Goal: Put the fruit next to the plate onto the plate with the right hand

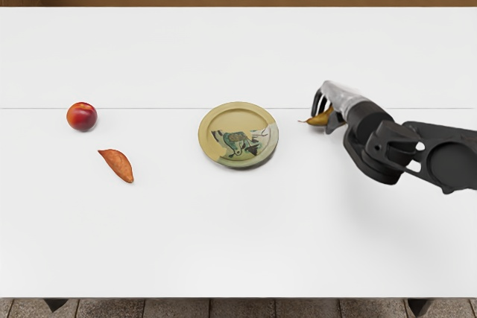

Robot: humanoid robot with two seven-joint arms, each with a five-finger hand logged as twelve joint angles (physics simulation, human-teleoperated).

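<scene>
Pear (320, 119) gripped by right hand (334, 106), just R of plate (223, 121).

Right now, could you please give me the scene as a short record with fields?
surface: white table
plate: yellow with a pattern, mid-table, nothing on it
right hand: arm enters from the right edge, fingers curled around the pear
pear: right of the plate, apart from its rim
peach: far left of the plate
sweet potato: left of the plate, nearer the camera than the peach
left arm: out of view
task state: pear not yet on the plate
</scene>
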